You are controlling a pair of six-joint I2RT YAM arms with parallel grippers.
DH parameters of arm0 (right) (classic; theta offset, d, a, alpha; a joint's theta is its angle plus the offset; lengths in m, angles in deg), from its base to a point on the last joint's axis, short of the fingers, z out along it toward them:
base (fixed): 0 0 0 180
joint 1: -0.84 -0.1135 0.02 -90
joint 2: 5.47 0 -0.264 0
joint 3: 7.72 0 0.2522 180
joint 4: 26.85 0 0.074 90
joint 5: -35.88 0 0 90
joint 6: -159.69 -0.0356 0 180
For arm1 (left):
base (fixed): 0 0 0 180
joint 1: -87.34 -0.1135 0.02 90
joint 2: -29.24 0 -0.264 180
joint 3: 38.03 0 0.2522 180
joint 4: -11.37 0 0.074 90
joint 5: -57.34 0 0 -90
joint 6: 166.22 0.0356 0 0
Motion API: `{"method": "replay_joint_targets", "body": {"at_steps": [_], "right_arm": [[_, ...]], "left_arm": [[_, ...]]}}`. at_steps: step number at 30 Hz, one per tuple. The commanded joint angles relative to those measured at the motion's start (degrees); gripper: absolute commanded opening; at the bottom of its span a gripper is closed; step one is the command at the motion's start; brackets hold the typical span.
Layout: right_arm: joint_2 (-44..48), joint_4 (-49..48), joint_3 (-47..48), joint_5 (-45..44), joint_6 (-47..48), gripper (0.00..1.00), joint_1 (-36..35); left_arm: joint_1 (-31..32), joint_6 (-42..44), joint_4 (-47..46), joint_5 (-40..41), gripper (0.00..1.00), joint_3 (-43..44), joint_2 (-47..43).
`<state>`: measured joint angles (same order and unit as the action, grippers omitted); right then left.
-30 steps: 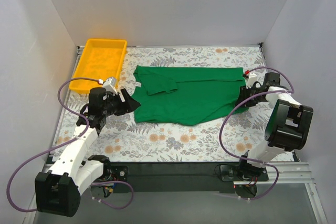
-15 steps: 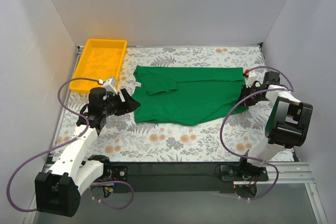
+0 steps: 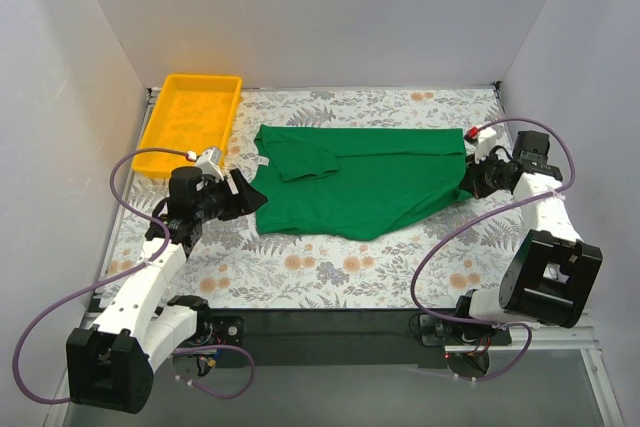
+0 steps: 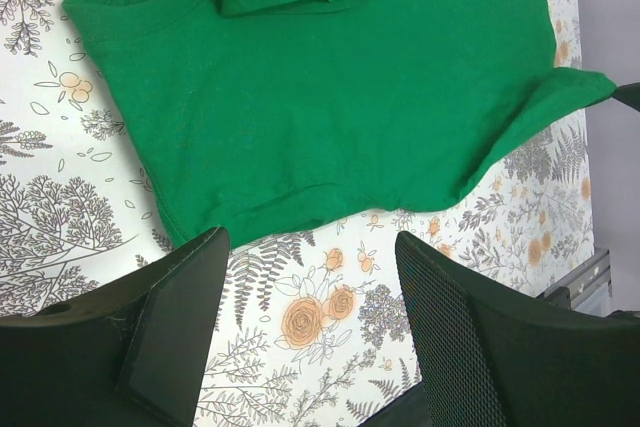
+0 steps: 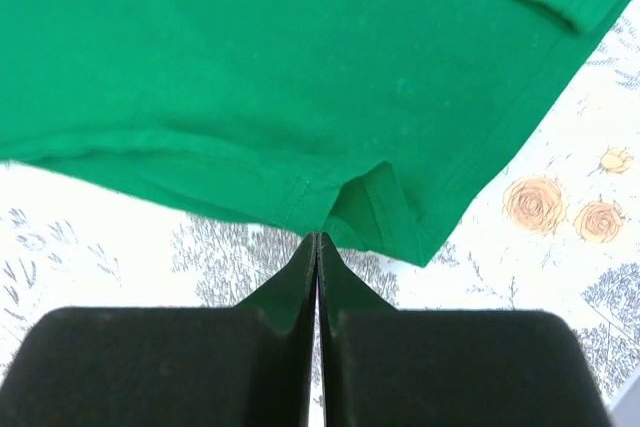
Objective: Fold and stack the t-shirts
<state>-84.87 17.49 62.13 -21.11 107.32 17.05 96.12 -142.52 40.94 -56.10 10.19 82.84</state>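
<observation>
The green t-shirt lies spread flat on the floral table, collar to the left, with a small white neck label and one sleeve folded in over the body. My left gripper is open and empty, low over the table just off the shirt's collar-side edge, with bare table between its fingers. My right gripper is shut, its tips pinching the hem at the shirt's near right corner, which is drawn out to a point.
A yellow plastic tray stands at the back left, past the shirt's collar. White walls close in the table on the left, back and right. Purple cables loop beside both arms.
My right arm has swung out to the right, its gripper closing on the shirt's corner and drawing it slightly rightward. The left arm has not moved.
</observation>
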Motion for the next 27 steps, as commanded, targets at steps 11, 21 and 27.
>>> {"method": "replay_joint_targets", "body": {"at_steps": [11,21,27], "right_arm": [[4.95,3.16,-11.44,-10.42,12.55,0.01,1.9],[10.83,5.7,-15.23,-10.08,15.37,0.16,5.15],[13.03,11.57,-12.42,-2.89,15.45,0.39,5.06]], "left_arm": [[0.1,-0.32,-1.31,-2.92,0.66,-0.44,-0.87],[0.1,-0.84,-1.49,-3.45,0.66,-0.53,-0.78],[0.1,-7.87,-1.14,-4.77,0.61,-2.73,0.18]]}}
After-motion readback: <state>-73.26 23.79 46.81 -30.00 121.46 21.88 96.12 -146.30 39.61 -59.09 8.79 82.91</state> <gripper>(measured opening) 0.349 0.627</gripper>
